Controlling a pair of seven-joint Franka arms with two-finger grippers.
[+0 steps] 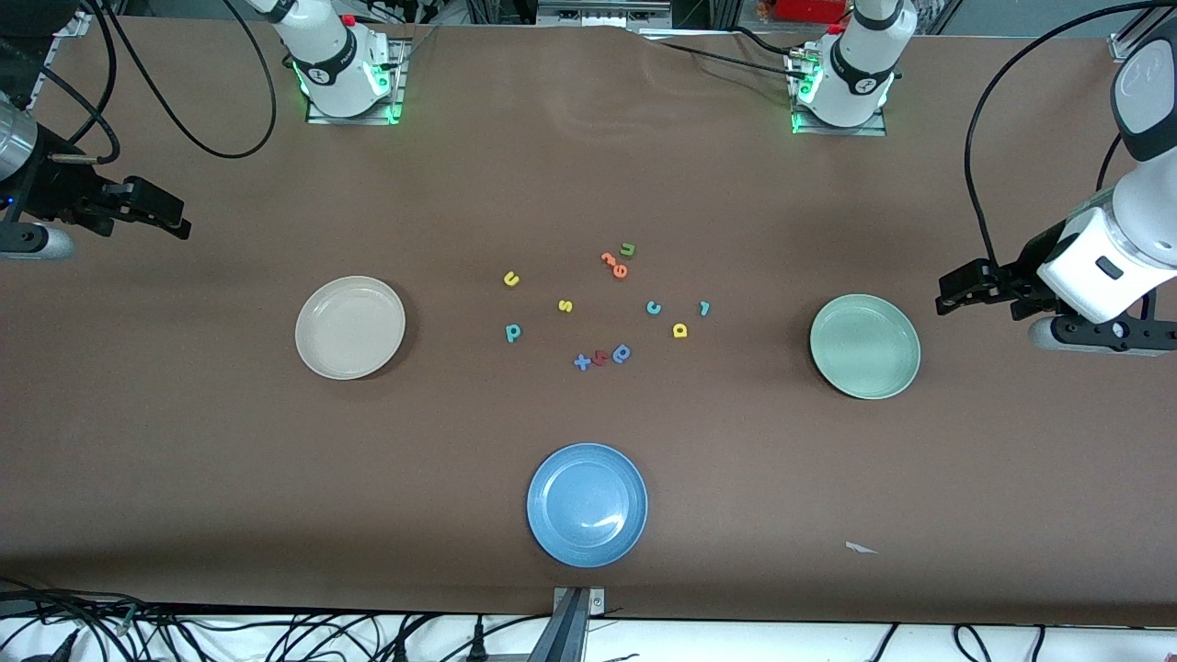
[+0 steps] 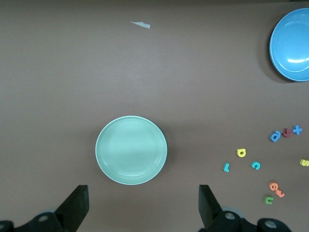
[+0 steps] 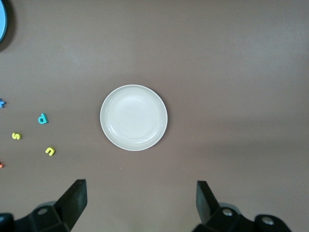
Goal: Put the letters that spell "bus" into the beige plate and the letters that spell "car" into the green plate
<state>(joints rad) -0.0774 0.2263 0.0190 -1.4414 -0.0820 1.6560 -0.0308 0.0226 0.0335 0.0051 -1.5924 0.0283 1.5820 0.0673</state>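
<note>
Both grippers hang in the air with their fingers spread wide and nothing between them. The left gripper [image 1: 947, 299] hovers over bare table at the left arm's end, just beside the green plate [image 1: 864, 346], and the right gripper [image 1: 175, 219] hovers at the right arm's end, near the beige plate [image 1: 349, 327]. Both plates hold nothing. All the letters lie loose on the table [image 1: 184, 478] between the two plates, well apart from either gripper: the yellow u [image 1: 511, 279], yellow s [image 1: 565, 306] and teal p [image 1: 512, 333] toward the beige plate; the teal c [image 1: 654, 308], teal r [image 1: 704, 308] and yellow a [image 1: 679, 330] toward the green plate. The front view alone shows both plates at once; only the front view shows the whole blue plate [image 2: 291, 44] together with the green plate.
</note>
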